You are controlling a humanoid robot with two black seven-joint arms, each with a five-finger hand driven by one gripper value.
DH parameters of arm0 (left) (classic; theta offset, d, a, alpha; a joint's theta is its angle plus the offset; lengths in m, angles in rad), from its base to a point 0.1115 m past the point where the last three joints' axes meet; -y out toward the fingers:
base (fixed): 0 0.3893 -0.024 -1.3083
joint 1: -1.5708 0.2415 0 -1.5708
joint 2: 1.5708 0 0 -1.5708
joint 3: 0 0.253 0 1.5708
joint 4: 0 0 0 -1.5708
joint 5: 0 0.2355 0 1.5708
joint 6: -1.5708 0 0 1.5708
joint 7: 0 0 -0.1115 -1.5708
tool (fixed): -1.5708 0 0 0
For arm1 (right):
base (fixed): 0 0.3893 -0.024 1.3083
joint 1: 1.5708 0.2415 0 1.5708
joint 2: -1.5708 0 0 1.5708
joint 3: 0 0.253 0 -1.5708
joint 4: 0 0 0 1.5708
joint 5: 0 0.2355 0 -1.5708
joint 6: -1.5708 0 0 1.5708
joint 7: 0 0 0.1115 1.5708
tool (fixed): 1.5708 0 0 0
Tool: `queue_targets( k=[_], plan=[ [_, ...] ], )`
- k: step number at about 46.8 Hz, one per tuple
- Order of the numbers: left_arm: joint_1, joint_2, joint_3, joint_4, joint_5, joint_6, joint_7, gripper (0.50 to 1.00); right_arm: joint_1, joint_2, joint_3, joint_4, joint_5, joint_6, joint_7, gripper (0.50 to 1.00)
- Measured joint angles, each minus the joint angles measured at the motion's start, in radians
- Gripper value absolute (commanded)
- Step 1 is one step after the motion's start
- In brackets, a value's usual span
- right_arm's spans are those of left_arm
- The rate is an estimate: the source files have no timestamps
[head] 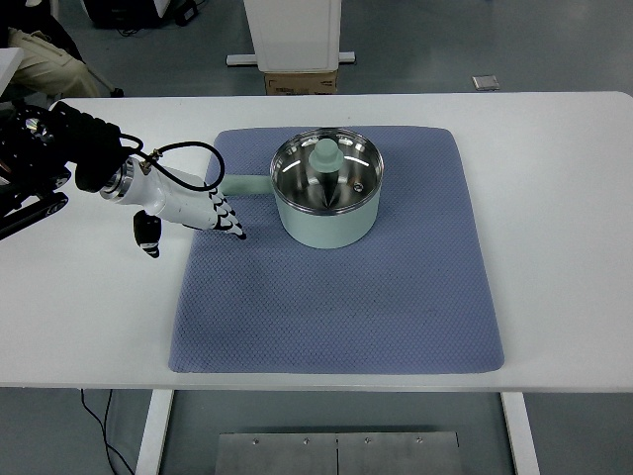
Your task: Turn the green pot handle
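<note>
Green pot (327,203) sat on blue mat (336,297), glass lid on, handle (245,184) pointing left. Rigid, smooth metal, likely light; you'd push handle's end. Left hand (188,206) beside it, fingers extended, holding nothing

We see the robot's left arm (59,148), built of bulky black segments with a metal ring at the wrist. Its left hand (193,206) has a white shell, black-and-white banded fingers (227,220), and a looping black cable (183,150).
</note>
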Motion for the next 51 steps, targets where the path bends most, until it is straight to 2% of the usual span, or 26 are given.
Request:
queue_targets(
  k=[16,26,37,51],
  plan=[
    [0.009,-0.005,0.002,0.006,-0.001,0.005,-0.004,1.000,0.000,0.000,0.000,0.000,0.000,0.000,0.000,1.000],
    [0.029,0.000,0.003,-0.050,-0.037,-0.003,-0.021,1.000,0.000,0.000,0.000,0.000,0.000,0.000,0.000,1.000],
    [0.038,0.004,0.002,-0.125,-0.256,-0.021,-0.021,1.000,0.000,0.000,0.000,0.000,0.000,0.000,0.001,1.000],
    [0.054,0.001,0.000,-0.181,-0.418,-0.020,-0.020,1.000,0.000,0.000,0.000,0.001,0.000,0.000,0.000,1.000]
  ],
)
